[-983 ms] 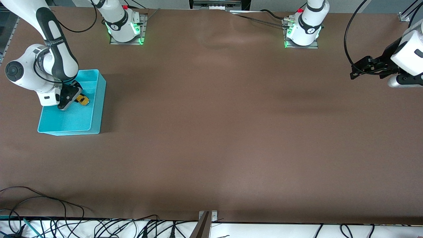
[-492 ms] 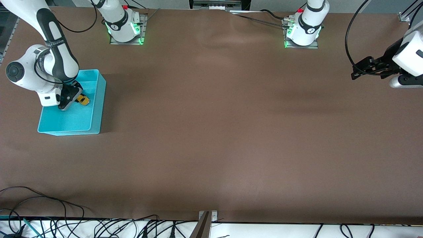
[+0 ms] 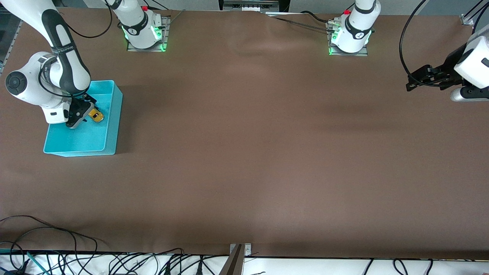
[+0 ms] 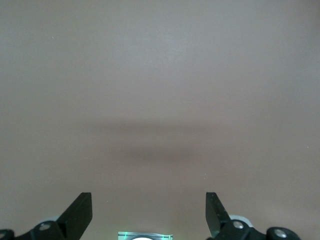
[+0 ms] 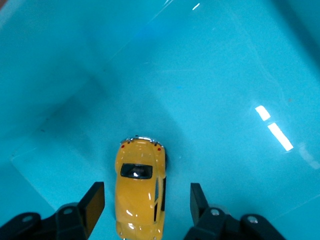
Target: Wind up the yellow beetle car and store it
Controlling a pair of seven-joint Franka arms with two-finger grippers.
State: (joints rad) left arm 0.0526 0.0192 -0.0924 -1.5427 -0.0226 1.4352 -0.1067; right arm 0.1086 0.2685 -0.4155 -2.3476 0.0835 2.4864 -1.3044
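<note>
The small glossy yellow beetle car [image 5: 140,197] lies in the cyan plastic bin [image 3: 110,114], lengthwise between the right gripper's [image 5: 147,205] parted, empty fingers, tail toward twelve o'clock. The left gripper [image 4: 148,212] waits wide open over bare table.

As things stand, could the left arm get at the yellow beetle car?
Probably not. The yellow beetle car lies in the cyan bin at the right arm's end, between the right gripper's open fingers. The left gripper hangs open over the other end.
</note>
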